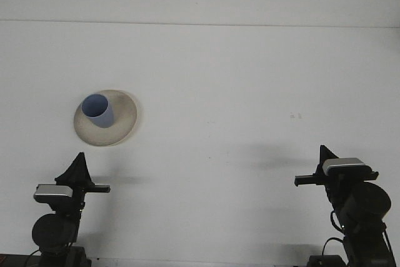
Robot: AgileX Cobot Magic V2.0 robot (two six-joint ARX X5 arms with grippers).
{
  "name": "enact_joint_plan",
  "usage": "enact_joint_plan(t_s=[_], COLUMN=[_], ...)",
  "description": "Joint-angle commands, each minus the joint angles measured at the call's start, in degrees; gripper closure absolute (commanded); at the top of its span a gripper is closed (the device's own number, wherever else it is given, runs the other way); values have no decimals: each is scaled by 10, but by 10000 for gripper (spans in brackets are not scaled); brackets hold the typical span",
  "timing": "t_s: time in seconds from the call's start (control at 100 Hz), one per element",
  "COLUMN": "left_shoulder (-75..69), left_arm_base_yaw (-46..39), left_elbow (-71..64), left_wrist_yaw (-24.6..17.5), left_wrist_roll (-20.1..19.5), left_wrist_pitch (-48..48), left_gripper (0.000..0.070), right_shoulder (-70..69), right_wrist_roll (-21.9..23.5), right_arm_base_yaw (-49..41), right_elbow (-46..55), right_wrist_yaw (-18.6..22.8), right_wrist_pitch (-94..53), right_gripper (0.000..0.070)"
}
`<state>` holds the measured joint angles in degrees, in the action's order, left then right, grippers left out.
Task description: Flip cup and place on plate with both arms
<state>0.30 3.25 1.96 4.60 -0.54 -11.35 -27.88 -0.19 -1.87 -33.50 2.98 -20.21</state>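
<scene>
A blue cup (98, 110) stands upright, mouth up, on the left part of a cream plate (125, 119) at the table's left. My left gripper (79, 166) sits low at the front left, below the plate and well clear of it. At the front right my right gripper (324, 156) is far from both cup and plate. Each gripper shows as a dark wedge with a silver-grey block from behind. Neither holds anything that I can see.
The white table (225, 79) stretches back to a white wall. A faint small mark (295, 115) lies on the table at the right.
</scene>
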Motion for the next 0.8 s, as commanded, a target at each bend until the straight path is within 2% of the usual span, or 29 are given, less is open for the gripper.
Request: enact_joint_plan(t_s=[0.0, 0.7, 0.79], left_shoulder=[-1, -1, -1], left_arm_base_yaw=[0, 0, 0], left_elbow=[-12, -12, -12], left_wrist_yaw=[0, 0, 0], left_wrist_roll=[5, 6, 6], left_wrist_pitch=[-6, -7, -7], left_gripper=[688, 688, 688], right_shoulder=[-2, -2, 11], right_wrist_roll=[4, 4, 2], right_arm_base_yaw=[-1, -1, 0], right_elbow=[-7, -6, -5], right_wrist_yaw=[0, 0, -21], right_wrist_pitch=[10, 12, 16], right_gripper=[700, 700, 700])
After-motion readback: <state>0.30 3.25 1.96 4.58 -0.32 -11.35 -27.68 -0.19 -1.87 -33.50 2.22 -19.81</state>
